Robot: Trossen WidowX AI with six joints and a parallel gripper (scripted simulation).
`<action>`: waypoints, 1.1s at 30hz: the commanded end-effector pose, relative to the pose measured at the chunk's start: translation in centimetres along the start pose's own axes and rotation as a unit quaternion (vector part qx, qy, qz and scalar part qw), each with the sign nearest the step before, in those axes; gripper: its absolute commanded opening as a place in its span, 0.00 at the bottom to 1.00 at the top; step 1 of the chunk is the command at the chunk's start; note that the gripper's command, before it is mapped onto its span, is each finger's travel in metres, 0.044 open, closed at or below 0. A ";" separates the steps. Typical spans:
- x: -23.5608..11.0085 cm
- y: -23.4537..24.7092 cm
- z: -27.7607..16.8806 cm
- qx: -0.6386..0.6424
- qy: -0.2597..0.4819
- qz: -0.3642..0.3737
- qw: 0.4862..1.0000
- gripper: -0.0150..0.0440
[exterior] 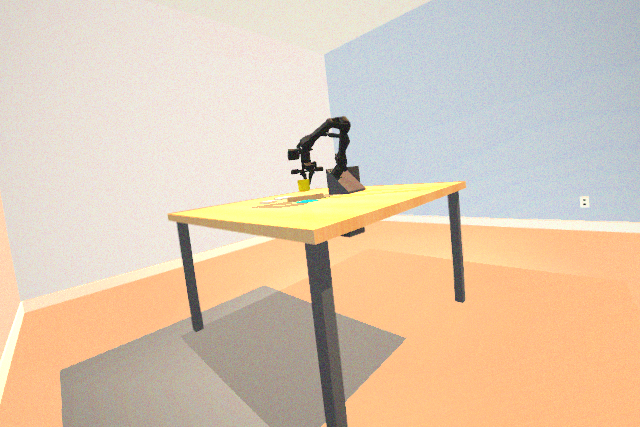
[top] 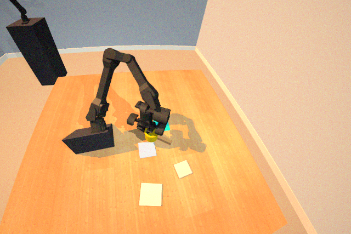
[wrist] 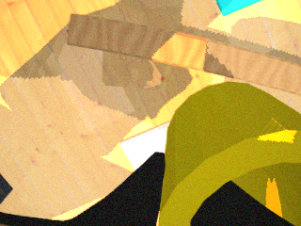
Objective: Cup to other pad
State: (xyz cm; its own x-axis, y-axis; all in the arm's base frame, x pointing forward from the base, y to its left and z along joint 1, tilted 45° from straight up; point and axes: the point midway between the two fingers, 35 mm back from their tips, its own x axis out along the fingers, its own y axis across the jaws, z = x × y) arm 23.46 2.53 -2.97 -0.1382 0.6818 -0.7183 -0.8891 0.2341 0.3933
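My gripper (top: 151,131) (exterior: 308,180) (wrist: 175,163) is shut on the wall of the yellow cup (top: 151,137) (exterior: 303,185) (wrist: 226,115), one finger outside it and one inside. The cup is held upright or nearly so, above the table. In the top view it shows just behind the white-blue pad (top: 147,150) (wrist: 148,145), beside the wooden bar. The cyan pad (top: 167,126) (exterior: 308,201) (wrist: 235,5) lies beyond the bar, partly hidden by the arm in the top view. I cannot make out the marbles; an orange patch shows inside the cup in the wrist view.
A low wooden bar (top: 165,140) (exterior: 302,198) (wrist: 118,38) lies on the table between the two pads. Two pale yellow squares, a smaller one (top: 182,169) and a larger one (top: 151,194), lie toward the front in the top view. The dark arm base (top: 93,141) stands at the left.
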 end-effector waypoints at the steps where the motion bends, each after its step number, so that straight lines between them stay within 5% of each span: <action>1: -0.2 -0.2 1.1 0.000 -0.002 -0.003 1.000 0.25; 33: -0.5 -1.2 9.8 -0.002 -0.004 -0.003 1.000 0.25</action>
State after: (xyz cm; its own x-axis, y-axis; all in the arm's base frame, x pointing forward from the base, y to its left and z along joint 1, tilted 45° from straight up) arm 28.34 8.23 1.88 -0.1350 0.6835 -0.7173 -0.8912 0.2327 0.3894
